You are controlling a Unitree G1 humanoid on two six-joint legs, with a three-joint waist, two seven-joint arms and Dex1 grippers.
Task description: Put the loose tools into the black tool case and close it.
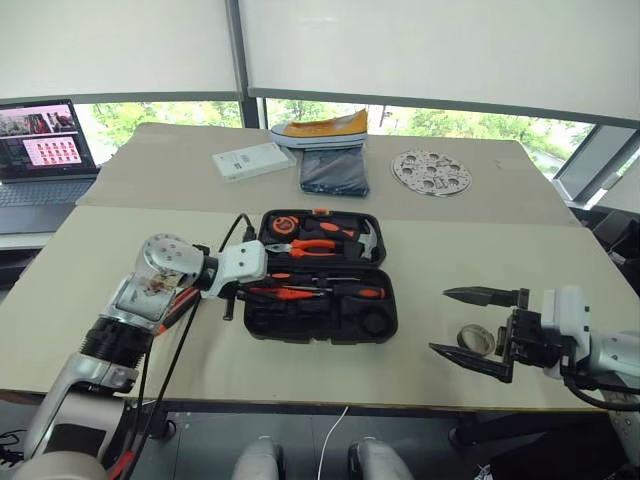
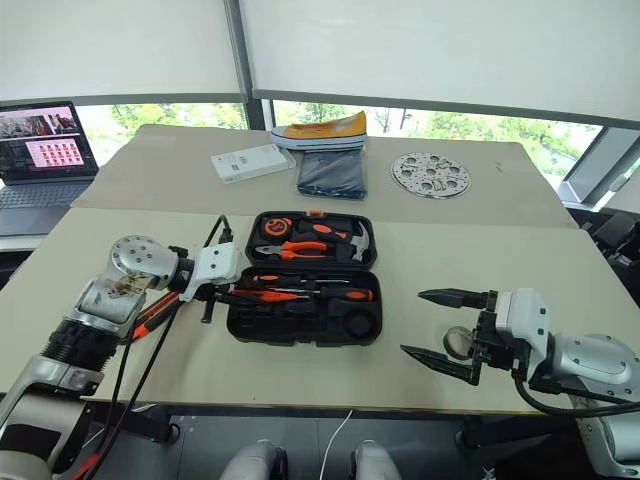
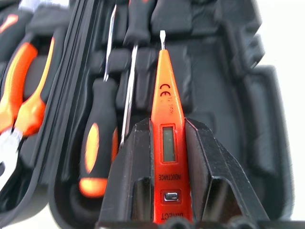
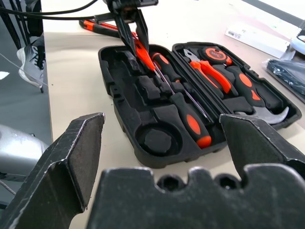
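The black tool case [image 1: 258, 327] lies open in the middle of the table. My left gripper [image 1: 262, 290] is shut on the slim orange screwdriver [image 3: 164, 119] and holds it over the left end of the case's front half, tip pointing along the slots. Two black-and-orange screwdrivers [image 4: 188, 119] [image 4: 164, 67] lie in that half. To the right of the case, the small grey tape roll [image 1: 476, 338] rests on the table. My right gripper [image 1: 440, 320] is open, and the roll appears between its fingers. An orange-and-black tool [image 2: 150, 315] lies left of the case, partly hidden under my left arm.
The case's far half holds orange-handled pliers [image 1: 300, 249] and a small hammer [image 1: 366, 240]. On the far table are a white box [image 1: 252, 160], a dark folded cloth [image 1: 333, 172], a yellow shoe [image 1: 320, 128] and a perforated metal disc [image 1: 431, 172]. A laptop [image 1: 45, 150] stands far left.
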